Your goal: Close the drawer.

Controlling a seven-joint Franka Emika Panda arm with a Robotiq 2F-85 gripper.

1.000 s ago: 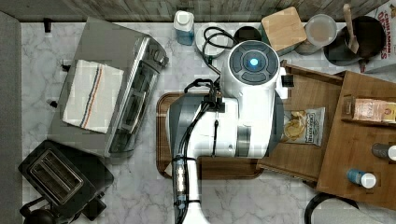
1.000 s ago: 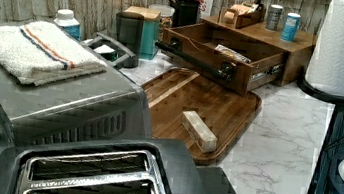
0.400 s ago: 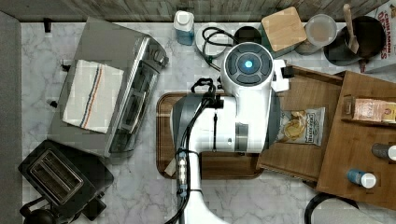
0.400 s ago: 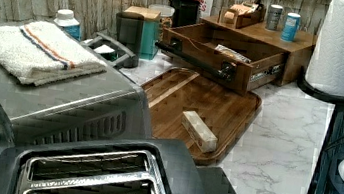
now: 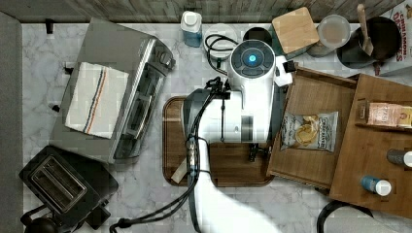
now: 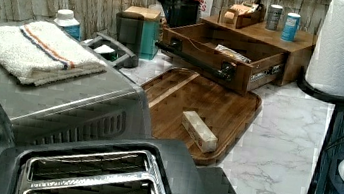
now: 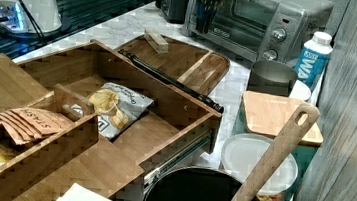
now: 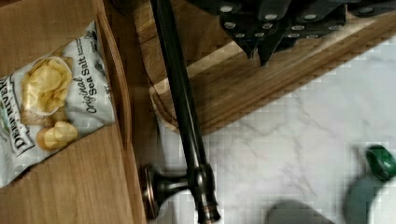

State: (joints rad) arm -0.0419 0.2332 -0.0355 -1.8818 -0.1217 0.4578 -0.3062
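The drawer stands pulled out from the cabinet at the top view's right, with a chip bag lying on its floor. Its dark bar handle runs along the front wall. My arm hangs over the spot where the dark board meets the drawer front. In the wrist view my gripper is shut with nothing in it, hovering above the board just outside the handle and apart from it. The drawer and the bag also appear in the right view.
A dark rounded cutting board lies in front of the drawer and carries a small wooden block. A toaster oven with a towel and a black toaster stand at the top view's left. Jars sit behind, and a paper towel roll stands beside the cabinet.
My arm has shifted slightly towards the top view's left and top. The drawer has not moved.
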